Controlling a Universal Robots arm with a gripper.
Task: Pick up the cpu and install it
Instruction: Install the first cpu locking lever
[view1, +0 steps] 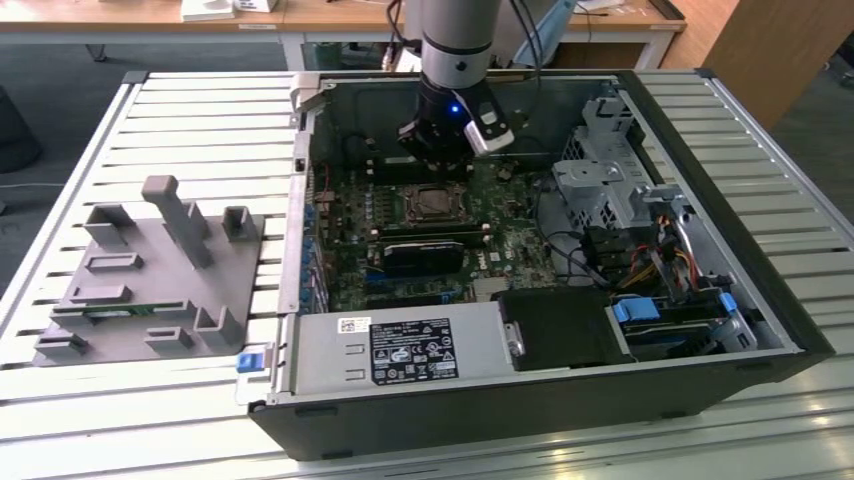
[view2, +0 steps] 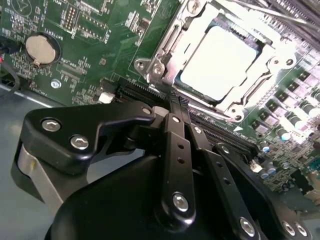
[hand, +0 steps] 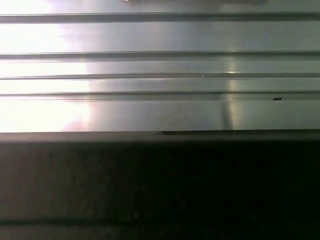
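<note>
One cpu (view2: 220, 62) is sitting flat in the motherboard socket (view2: 165, 47), seemingly already installed; your fingers (view2: 176, 107) are closed together, gripping nothing, hovering just beside it.

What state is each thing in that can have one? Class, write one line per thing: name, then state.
cpu: seated flat in the socket, not held.
socket frame: closed, the chip's top bare.
gripper: shut, empty, hanging beside the socket.
computer case: lying on its side, side panel off.
coin battery: seated in its holder on the motherboard.
grey fixture: on the slatted table, outside the case.
</note>
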